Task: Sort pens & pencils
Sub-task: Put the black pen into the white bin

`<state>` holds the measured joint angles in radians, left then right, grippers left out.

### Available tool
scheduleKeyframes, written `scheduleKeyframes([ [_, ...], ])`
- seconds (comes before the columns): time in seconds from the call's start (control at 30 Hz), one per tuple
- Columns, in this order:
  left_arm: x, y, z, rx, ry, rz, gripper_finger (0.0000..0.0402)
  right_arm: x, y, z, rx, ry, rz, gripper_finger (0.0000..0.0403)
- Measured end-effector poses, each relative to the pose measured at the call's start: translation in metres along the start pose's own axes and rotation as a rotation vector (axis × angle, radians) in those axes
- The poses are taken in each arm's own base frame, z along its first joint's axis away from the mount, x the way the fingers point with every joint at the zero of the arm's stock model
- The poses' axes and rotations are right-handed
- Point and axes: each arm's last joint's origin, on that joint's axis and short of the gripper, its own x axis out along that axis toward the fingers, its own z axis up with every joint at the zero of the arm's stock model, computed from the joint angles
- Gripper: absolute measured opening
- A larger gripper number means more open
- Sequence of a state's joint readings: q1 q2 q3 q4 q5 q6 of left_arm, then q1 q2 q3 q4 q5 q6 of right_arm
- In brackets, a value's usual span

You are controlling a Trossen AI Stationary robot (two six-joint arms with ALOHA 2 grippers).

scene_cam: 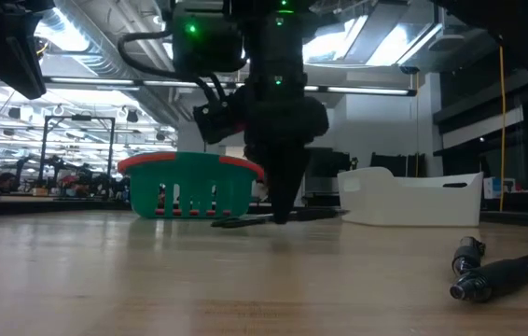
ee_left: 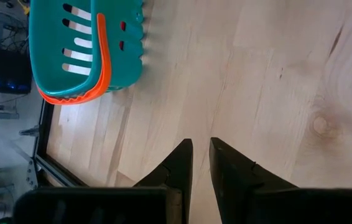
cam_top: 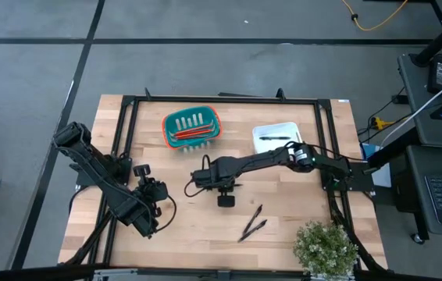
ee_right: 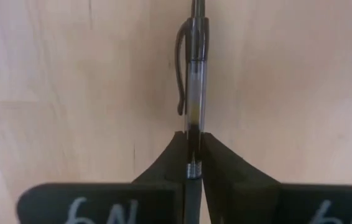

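Right hand (ee_right: 191,152) pinches a pen (ee_right: 192,81) at frame centre just off the table (cam_top: 205,234); next: carry to the white tray (cam_top: 272,131).

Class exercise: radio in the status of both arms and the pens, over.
Right end effector shut on a pen, low over the table. Left end effector idle, near-closed, empty. Two pens loose; path clear.
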<state>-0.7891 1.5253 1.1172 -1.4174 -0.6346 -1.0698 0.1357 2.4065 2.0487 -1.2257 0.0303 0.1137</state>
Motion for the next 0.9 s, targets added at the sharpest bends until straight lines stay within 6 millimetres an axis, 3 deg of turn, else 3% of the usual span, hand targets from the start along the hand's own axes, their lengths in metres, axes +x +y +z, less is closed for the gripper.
scheduleKeyframes([
  [0.53,0.0,-0.001,0.0,-0.005,-0.003,-0.006,0.005,-0.006,-0.002,-0.006,0.013,0.044,-0.032,0.0027],
  [0.9,-0.002,-0.003,-0.001,-0.002,-0.014,-0.019,0.005,-0.055,-0.019,-0.022,0.06,-0.004,-0.148,0.0027],
])
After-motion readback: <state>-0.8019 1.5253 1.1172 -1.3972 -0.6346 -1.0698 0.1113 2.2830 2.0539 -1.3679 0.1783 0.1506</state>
